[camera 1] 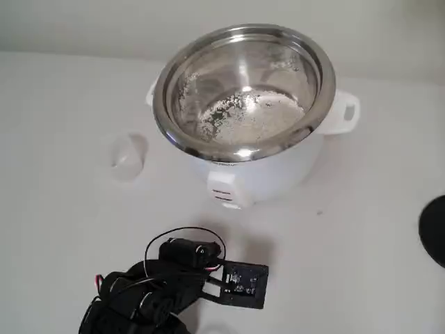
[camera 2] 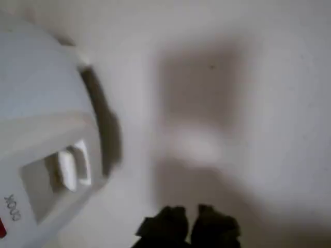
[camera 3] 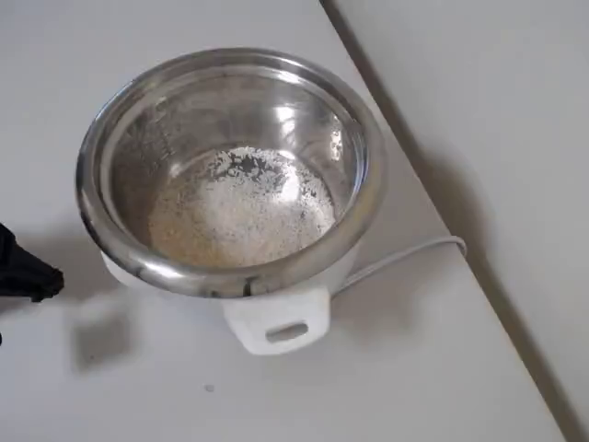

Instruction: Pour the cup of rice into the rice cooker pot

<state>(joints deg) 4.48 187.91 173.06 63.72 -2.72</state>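
You have rice already lying in the large shiny stainless-steel rice cooker pot (camera 1: 245, 94), the small translucent whitish plastic cup (camera 1: 127, 157) stands left of it, and the black gripper (camera 2: 189, 226), empty and nearly closed, should retreat without nudging either.

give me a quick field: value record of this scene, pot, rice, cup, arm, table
pot: rice cooker pot, steel, seated in white cooker body
rice: white grains spread over the pot's bottom
cup: small translucent cup on the table left of the cooker in the fixed view; contents cannot be told
arm: end effector near the cooker's front, holding nothing visible; open or shut unclear
table: white surface, cord running off the cooker
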